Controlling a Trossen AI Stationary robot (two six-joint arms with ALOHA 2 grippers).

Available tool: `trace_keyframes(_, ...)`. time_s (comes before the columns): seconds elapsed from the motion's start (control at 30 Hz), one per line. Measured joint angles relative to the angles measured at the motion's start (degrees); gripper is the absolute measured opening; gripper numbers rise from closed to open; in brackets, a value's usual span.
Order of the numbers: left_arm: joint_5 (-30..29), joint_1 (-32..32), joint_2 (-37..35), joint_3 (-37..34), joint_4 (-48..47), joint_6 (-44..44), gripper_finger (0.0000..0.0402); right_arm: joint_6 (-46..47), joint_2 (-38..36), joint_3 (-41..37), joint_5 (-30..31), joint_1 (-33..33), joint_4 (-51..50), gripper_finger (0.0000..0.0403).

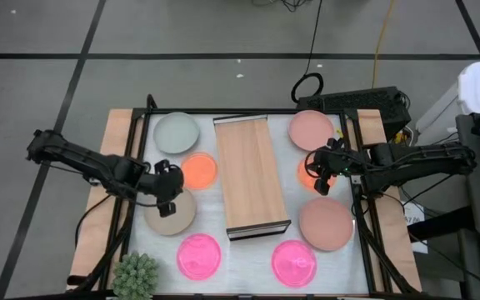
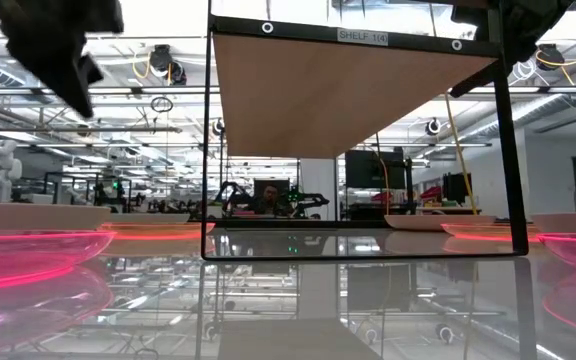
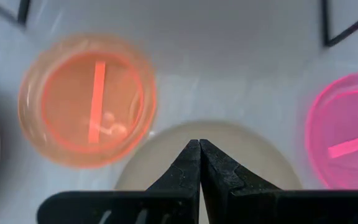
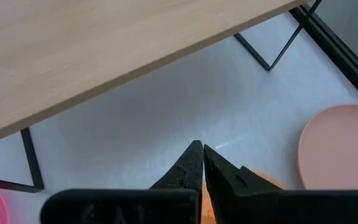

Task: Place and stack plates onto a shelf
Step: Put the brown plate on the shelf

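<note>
Left gripper, closed and empty, hovers over the beige plate, at the shelf's nine o'clock; right gripper, likewise closed and empty, over an orange plate, at three o'clock.

Dark jointed arms; black cables

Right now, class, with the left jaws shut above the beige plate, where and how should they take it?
Grip the beige plate by its raised rim, coming down from above with the left gripper opened first. The plate lies flat on the table, so probably only the rim offers an edge to pinch.
</note>
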Motion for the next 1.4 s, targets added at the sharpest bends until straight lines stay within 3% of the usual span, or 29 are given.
trace_keyframes(0.23,0.0,4.1,0.0,-1.7,-2.9,-8.6,0.002,-1.0,0.0,0.0,-0.1,0.0,0.0,0.0)
trace_keyframes(0.5,0.0,9.6,0.0,-1.7,-8.8,-6.2,0.0066,-1.5,0.0,0.0,-0.2,0.0,0.0,0.0)
trace_keyframes(0.73,1.0,9.9,0.0,-2.4,-8.8,-0.4,0.0083,-1.4,0.0,-1.3,-0.3,0.0,0.3,0.0)
trace_keyframes(0.93,3.9,9.9,0.0,-7.7,-9.0,0.5,0.0084,-1.5,0.0,-3.1,-0.4,0.0,2.6,0.0)
trace_keyframes(1.4,4.3,10.3,3.6,-10.5,-7.4,-5.5,0.0088,-4.6,0.0,-3.4,-0.4,0.0,6.2,0.0)
